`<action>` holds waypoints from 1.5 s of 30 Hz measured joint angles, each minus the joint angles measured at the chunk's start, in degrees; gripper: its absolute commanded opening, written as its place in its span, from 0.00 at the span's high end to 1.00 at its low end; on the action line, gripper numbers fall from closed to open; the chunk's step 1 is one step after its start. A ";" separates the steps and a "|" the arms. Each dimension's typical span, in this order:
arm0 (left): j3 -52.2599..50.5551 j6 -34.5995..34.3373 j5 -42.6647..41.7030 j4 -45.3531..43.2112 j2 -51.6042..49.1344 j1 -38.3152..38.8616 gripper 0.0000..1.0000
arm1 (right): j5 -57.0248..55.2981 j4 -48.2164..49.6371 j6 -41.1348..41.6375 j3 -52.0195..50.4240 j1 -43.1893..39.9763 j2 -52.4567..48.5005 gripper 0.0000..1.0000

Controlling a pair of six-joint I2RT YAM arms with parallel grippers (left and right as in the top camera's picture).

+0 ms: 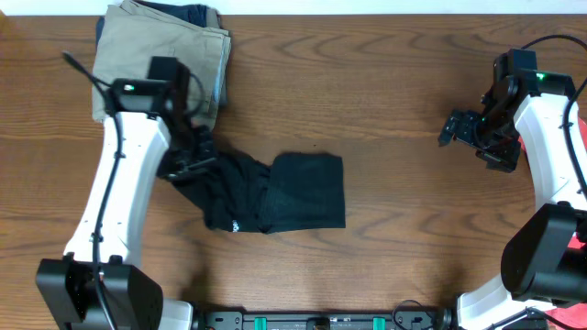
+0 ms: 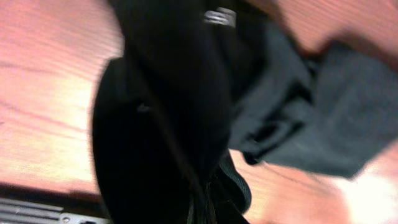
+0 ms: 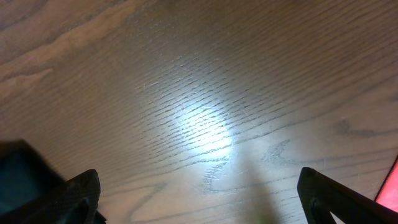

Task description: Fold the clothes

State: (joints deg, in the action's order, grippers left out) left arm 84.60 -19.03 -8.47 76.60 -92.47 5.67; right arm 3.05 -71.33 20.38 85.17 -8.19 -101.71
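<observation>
The black garment (image 1: 275, 192) lies bunched near the middle of the table, a flat folded part to the right and a rumpled part trailing left; a small white logo (image 1: 235, 225) shows near its front edge. My left gripper (image 1: 188, 165) is shut on the garment's left end. In the left wrist view the black fabric (image 2: 186, 106) covers much of the frame, hides the fingers, and shows a white logo (image 2: 219, 17) at the top. My right gripper (image 1: 463, 128) is open and empty over bare wood at the far right (image 3: 199, 193).
Folded khaki-tan trousers (image 1: 156, 55) lie at the back left, just behind my left arm. A sliver of red cloth (image 1: 581, 147) shows at the right edge, and in the right wrist view (image 3: 390, 186).
</observation>
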 measured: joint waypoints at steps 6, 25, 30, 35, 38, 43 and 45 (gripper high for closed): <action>0.00 -0.61 -3.48 -4.50 -0.11 8.68 0.94 | 0.00 0.00 0.02 0.00 0.00 0.00 0.01; 0.00 -8.00 -5.11 -19.78 -9.99 31.12 0.94 | 0.02 0.00 0.00 0.00 0.00 0.00 0.01; 0.00 -8.28 -5.11 -22.58 -13.99 33.11 0.94 | 0.02 0.00 0.00 0.00 0.00 0.00 0.01; 0.00 -8.39 -5.05 -24.30 -14.91 35.01 0.84 | 0.02 0.00 0.02 0.00 0.00 0.00 0.01; 0.00 -9.09 -5.16 -24.55 -14.91 36.20 0.83 | 0.02 0.00 0.00 0.00 0.00 0.00 0.01; 0.00 -9.46 -6.88 -23.54 -14.86 36.81 0.77 | 0.02 0.00 0.02 0.00 0.00 0.00 0.01; 0.02 -9.46 -7.96 -22.23 -14.45 36.76 0.77 | 0.02 0.00 0.00 0.00 0.00 0.00 0.01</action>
State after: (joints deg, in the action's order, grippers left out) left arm 84.62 -28.49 -16.43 54.37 -106.91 42.44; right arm 3.07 -71.33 20.38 85.17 -8.19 -101.71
